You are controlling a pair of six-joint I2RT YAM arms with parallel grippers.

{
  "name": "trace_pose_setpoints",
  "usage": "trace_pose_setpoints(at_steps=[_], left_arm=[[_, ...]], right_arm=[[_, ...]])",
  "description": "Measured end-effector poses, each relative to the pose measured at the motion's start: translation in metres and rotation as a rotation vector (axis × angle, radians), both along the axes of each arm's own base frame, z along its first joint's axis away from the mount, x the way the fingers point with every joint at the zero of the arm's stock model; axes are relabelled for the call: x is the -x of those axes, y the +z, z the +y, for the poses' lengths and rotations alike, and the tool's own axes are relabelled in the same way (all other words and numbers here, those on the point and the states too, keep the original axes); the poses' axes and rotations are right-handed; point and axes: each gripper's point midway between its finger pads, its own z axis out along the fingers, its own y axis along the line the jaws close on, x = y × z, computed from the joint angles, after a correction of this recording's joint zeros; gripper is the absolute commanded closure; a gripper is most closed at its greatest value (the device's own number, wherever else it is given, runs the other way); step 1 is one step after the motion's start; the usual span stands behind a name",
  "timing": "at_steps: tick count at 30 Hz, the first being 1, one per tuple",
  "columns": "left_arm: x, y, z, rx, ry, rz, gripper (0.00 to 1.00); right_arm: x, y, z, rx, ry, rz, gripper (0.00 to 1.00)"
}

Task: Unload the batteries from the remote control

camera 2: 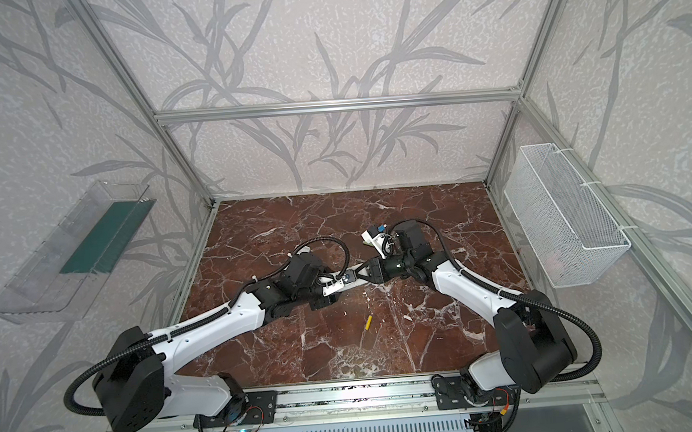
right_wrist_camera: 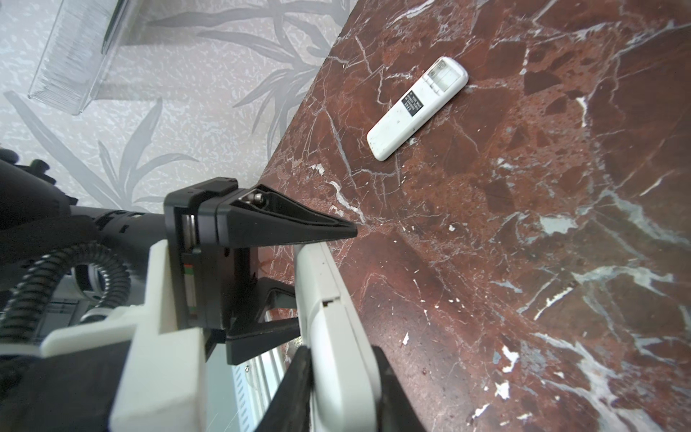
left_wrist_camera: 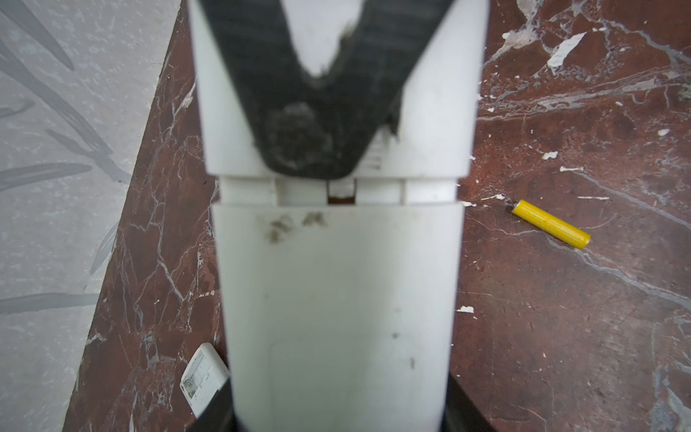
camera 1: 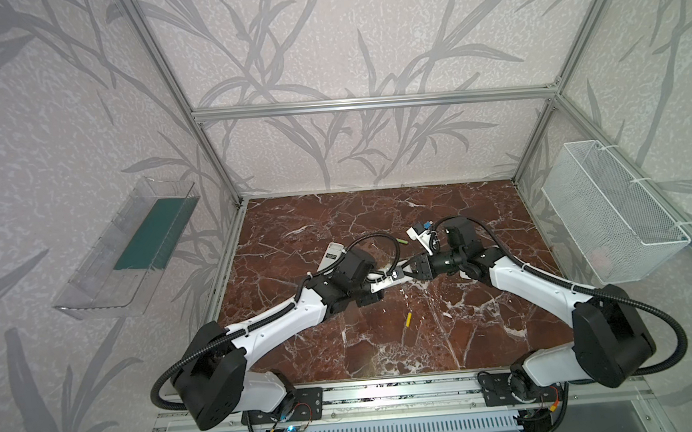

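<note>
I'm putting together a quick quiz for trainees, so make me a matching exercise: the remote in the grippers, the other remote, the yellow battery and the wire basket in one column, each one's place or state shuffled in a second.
Things
1. gripped remote
2. second remote
3. yellow battery
4. white wire basket

Places or states
A. mounted on the right wall
B. held between left gripper and right gripper
C. loose on the marble table, nearer the front
D. lying on the table, battery bay uncovered

Pairs: 1-B, 2-D, 3-C, 4-A
</note>
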Motion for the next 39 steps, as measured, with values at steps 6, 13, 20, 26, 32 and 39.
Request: trace_pose_setpoints(at_steps=[6, 13, 20, 26, 32, 39], left_arm=[[-0.003, -0.001, -0.003, -0.013, 0.017, 0.033, 0.95], [-0.003, -0.007, -0.001, -0.034, 0.027, 0.061, 0.95], [0.0, -0.016, 0.002, -0.06, 0.037, 0.097, 0.95], [-0.001, -0.018, 0.001, -0.069, 0.042, 0.111, 0.95], [-0.003, -0.019, -0.001, -0.069, 0.054, 0.125, 0.97], [-0.002, -0.017, -0.002, -0.06, 0.05, 0.126, 0.97]], right_arm=[[-0.007, -0.004, -0.006, 0.023, -0.04, -0.006, 0.59], [-0.01, -0.007, -0.007, 0.035, -0.056, -0.008, 0.66], [-0.01, -0.011, -0.01, 0.055, -0.066, -0.005, 0.79], [-0.01, -0.012, -0.01, 0.058, -0.066, -0.001, 0.86], [-0.011, -0.012, -0.012, 0.057, -0.071, 0.003, 0.86], [-0.013, -0.011, -0.017, 0.039, -0.082, 0.021, 0.82]])
